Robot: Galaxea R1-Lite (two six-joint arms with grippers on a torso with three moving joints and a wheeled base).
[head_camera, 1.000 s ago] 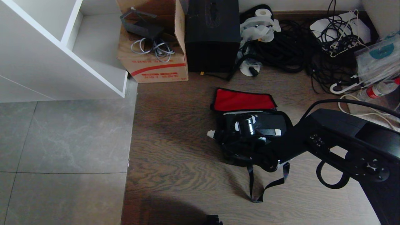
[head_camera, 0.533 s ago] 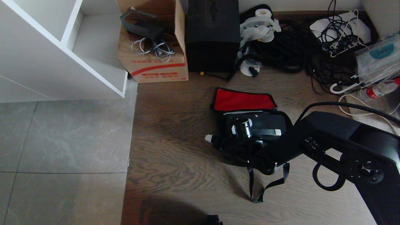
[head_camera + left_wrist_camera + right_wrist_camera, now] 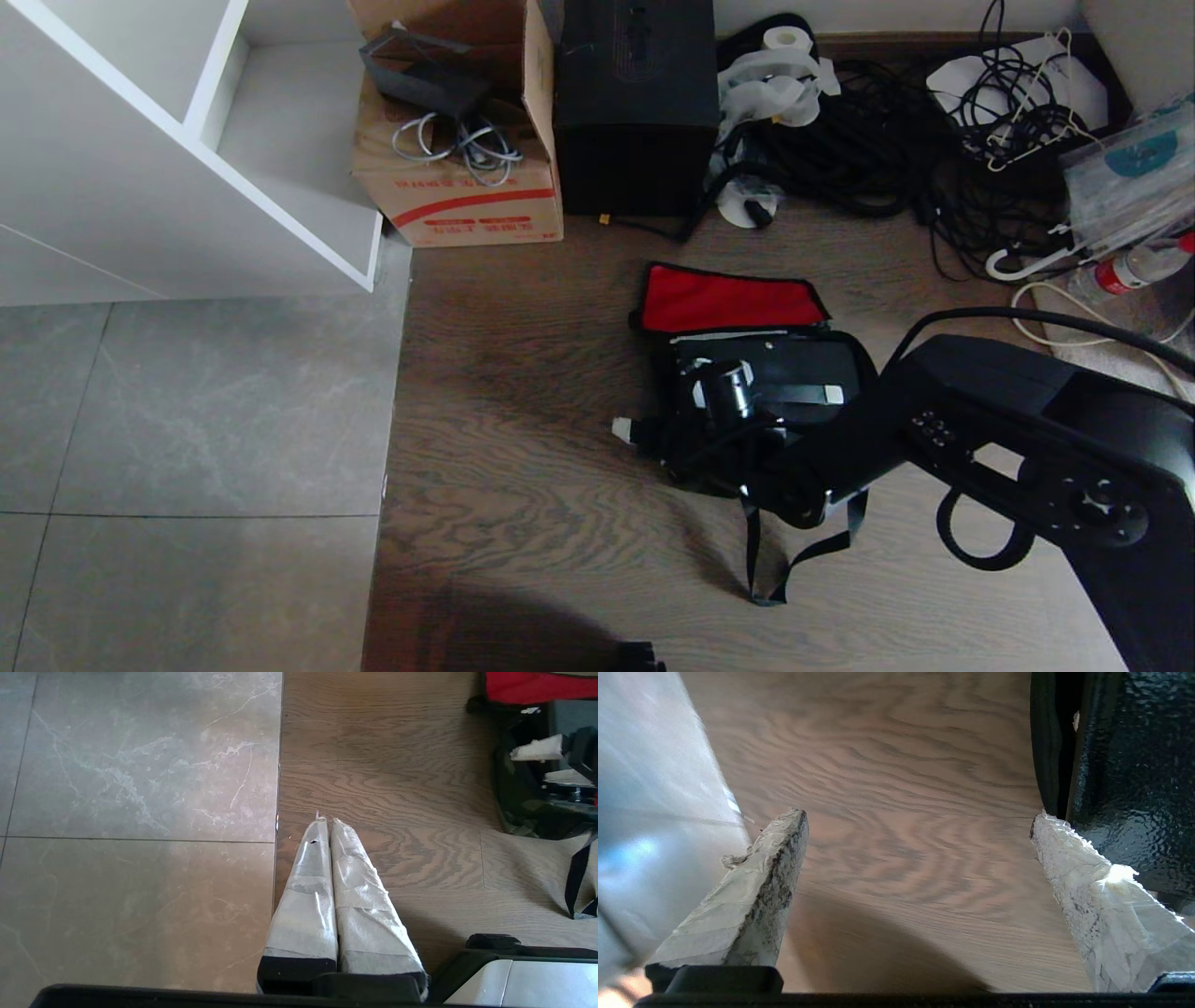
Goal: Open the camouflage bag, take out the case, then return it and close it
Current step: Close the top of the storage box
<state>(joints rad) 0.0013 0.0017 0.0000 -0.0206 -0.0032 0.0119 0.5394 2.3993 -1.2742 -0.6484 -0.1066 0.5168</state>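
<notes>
The camouflage bag (image 3: 686, 467) lies open on the wood floor, its red lid lining (image 3: 728, 299) folded back. The black case (image 3: 794, 369) sits inside, a silver handle end (image 3: 826, 395) showing. My right arm reaches in from the right across the bag's front. My right gripper (image 3: 658, 413) is open at the bag's left end, one taped fingertip (image 3: 623, 429) out over the floor. In the right wrist view the gripper (image 3: 917, 819) holds only bare floor, and a pebbled black surface (image 3: 1129, 756) lies beside one finger. My left gripper (image 3: 325, 820) hangs shut over the floor.
Behind the bag stand a red-striped cardboard box (image 3: 467, 201) and a tall black box (image 3: 635, 112). Tangled cables (image 3: 887, 149) and a bottle (image 3: 1134, 271) fill the back right. A white shelf unit (image 3: 187, 168) is at the left. Black straps (image 3: 803, 551) trail in front.
My right wrist has rolled and its outer fingertip has slid a little nearer to me along the bag's left end. The bag, the case and the left arm have not moved.
</notes>
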